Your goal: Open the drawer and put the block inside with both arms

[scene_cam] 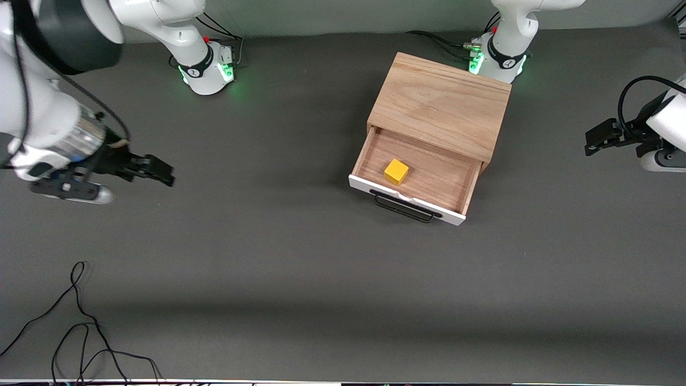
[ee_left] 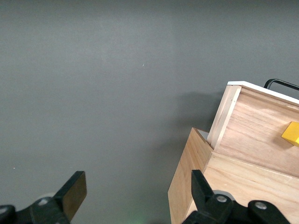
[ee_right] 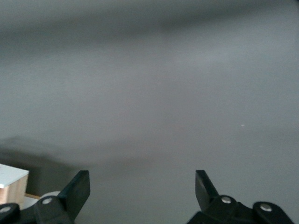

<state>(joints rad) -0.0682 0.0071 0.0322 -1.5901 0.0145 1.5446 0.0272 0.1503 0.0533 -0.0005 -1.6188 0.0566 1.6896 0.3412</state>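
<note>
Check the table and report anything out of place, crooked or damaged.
Little stands out. The wooden box sits askew on the table, its drawer pulled open with the yellow block resting flat inside. The left gripper and right gripper hang open and empty, well apart from the box. A loose black cable lies near the front camera.

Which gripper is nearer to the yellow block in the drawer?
Left. The left gripper hangs open off the box's side at its own end of the table; the right gripper, also open, sits farther from the block.
</note>
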